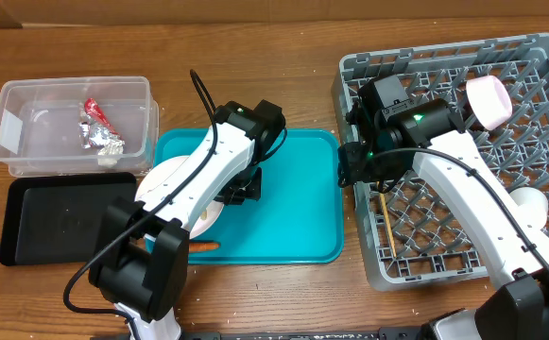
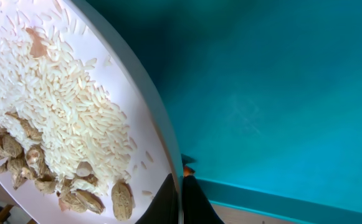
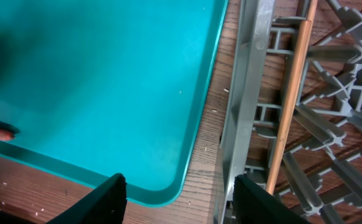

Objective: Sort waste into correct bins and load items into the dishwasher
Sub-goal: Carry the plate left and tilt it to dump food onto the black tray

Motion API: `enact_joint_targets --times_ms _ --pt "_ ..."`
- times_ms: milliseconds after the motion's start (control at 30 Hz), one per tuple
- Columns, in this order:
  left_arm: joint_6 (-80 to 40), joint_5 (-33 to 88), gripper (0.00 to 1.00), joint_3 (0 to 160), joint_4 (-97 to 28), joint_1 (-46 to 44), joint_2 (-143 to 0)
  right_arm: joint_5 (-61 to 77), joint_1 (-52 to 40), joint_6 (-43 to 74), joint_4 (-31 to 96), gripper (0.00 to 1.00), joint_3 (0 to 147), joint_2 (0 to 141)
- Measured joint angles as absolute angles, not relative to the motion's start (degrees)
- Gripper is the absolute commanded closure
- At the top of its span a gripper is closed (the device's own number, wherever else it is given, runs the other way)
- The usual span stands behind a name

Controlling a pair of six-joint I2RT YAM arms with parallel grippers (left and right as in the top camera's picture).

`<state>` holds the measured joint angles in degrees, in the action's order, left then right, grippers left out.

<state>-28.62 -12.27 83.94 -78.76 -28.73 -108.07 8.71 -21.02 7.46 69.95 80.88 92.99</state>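
Pinching together at the bottom edge of the left wrist view, the left gripper (image 2: pixel 182 198) is clamping the rim of the white plate (image 2: pixel 149 134). The plate is hanging nearly level above the teal tray (image 2: pixel 280 93) and carrying a heap of pale food scraps (image 2: pixel 50 93).

At far left in the overhead view, the clear tub (image 1: pixel 9 123) is holding the red and silver foil wrappers (image 1: pixel 99 127), and the black tray (image 1: pixel 57 222) is lying just in front of it. The left arm is reaching forward from the near table edge and bending down over the teal tray's left end, where the plate is hanging under its wrist. The orange carrot (image 1: pixel 203 246) is lying at the tray's near left corner, beside the arm.

The right arm is stretching forward and leftward across the grey dish rack (image 1: pixel 350 71). The right gripper (image 3: pixel 181 199) is hanging over the gap between tray and rack, its fingers spreading apart and gripping nothing. One wooden chopstick (image 3: pixel 290 106) is lying inside the rack just right of the gripper, and a pale-pink bowl (image 1: pixel 488 99) is resting farther back.
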Motion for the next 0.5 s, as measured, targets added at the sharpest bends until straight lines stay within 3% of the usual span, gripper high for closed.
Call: enact_joint_targets --times_ms 200,500 --pt "-28.45 -11.42 0.96 83.94 -79.40 -26.09 -105.51 8.71 -21.04 7.46 69.95 0.43 80.88 92.99" --pt "-22.83 -5.76 0.96 84.03 -79.57 -14.81 -97.82 8.69 -21.02 7.49 70.08 0.43 80.88 92.99"
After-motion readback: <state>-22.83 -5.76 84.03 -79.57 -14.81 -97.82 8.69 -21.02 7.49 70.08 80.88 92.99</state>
